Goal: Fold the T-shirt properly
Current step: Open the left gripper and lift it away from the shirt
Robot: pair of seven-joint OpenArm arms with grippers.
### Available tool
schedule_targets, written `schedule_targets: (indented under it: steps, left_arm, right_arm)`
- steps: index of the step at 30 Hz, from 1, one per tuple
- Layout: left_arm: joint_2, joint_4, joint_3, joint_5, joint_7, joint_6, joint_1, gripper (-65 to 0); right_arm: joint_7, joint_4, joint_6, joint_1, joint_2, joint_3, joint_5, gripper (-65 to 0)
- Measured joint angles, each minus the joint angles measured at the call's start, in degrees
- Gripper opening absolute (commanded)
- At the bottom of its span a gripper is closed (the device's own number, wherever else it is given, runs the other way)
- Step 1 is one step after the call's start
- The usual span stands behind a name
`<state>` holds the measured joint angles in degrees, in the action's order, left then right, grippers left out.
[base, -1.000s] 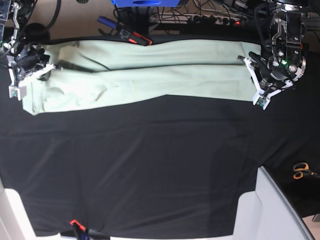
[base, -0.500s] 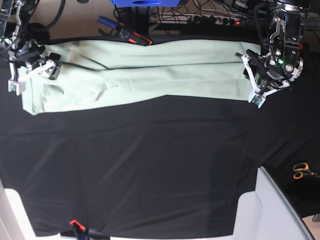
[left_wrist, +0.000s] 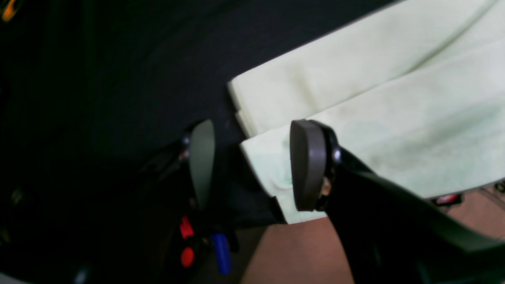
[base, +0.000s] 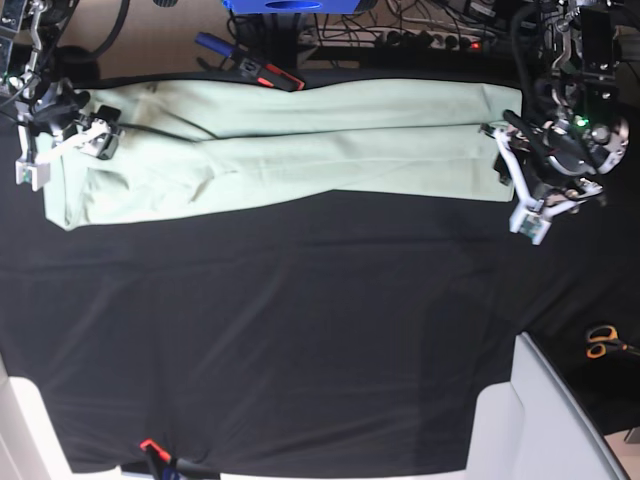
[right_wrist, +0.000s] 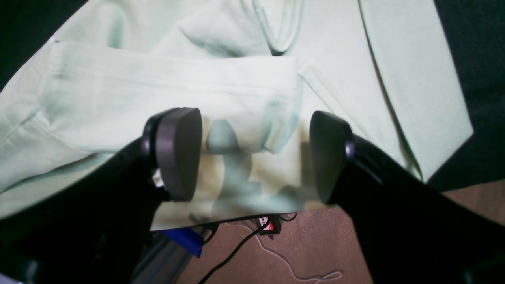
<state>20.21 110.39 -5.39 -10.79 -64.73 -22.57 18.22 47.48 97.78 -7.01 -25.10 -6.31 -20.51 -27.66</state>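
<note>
**Long fold laid down, both arms standing off the cloth**

The T-shirt (base: 290, 150) lay stretched as a long, narrow band across the far side of the black surface (base: 300, 330), folded lengthwise so that one edge overlapped the other along a seam running from end to end. The left gripper (base: 520, 180) hung at one end of the band, its jaws spread, and from its own wrist view the stacked hem layers sat just under and between them with nothing pinched. The right gripper (right_wrist: 252, 156) hovered over the opposite end, where a sleeve lay turned in over the body near the neckline; its jaws stood wide apart too, clear of the fabric.

To my eye the shirt would handle as light, limp cotton: it would sag and drag on the surface, hold no shape of its own, and let thin layers slide apart if only the top one were caught. The sensible places to take hold looked to be the corners at each short end, biting through every layer at once, so the band could be lifted evenly and carried over in the next crosswise fold. The end under the right gripper looked rumpled and would want smoothing. A pair of scissors (base: 600, 342) lay well apart from the shirt.
</note>
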Motion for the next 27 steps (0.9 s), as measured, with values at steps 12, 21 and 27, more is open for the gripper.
schedule_targets:
  steps: [12,21,27]
  left_arm:
    - [-7.1,-10.7,-18.4,-2.1,12.5,-4.1,5.8,-65.0]
    - [-4.6,-22.6,-28.8,-21.5,13.4,-17.3,6.1,-60.8]
    - [-5.4,-28.9,-35.0,-20.8,12.3,-17.1,6.2,-45.9]
  right_arm:
    - [-1.6,0.0,0.0,0.0,0.2,0.0,0.0,-24.1]
    - [-13.1,3.3,-0.3,-6.3,0.0,0.3,0.1,-23.6]
    - [-16.6,4.7,0.0,-8.2,-0.4,4.7,0.2,-23.5]
